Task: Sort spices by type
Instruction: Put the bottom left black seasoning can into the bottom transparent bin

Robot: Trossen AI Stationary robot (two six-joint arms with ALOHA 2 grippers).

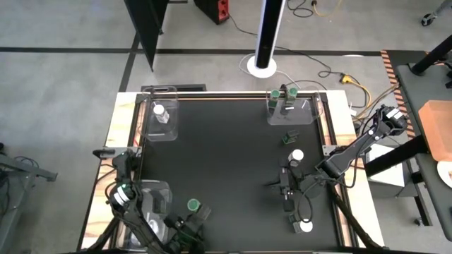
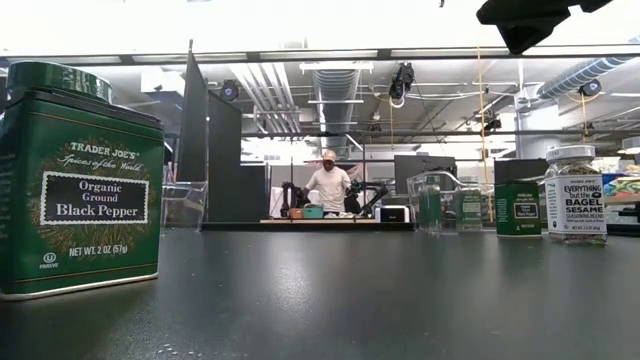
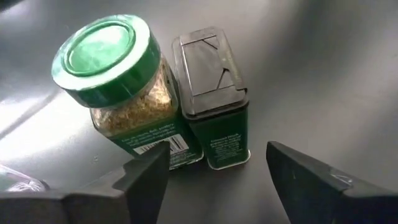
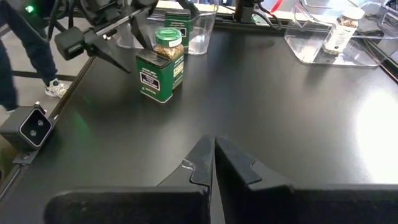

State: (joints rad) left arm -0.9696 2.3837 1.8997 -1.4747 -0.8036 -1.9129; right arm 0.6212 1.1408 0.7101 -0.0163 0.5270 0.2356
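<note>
A spice jar with a round green lid and a green spice tin with a black flip top stand upright on the black table, side by side and touching. They are near its front left. My left gripper is open just short of them, one finger on either side of the tin's foot, touching neither. My right gripper hangs shut over the table's right half, empty. Its wrist view shows the same pair across the table.
Clear trays: one at the front left, one far left with a white-lidded jar, one far right with green-lidded jars. Loose on the right are two white-lidded jars and a small green tin. A black pepper tin stands close to the low camera.
</note>
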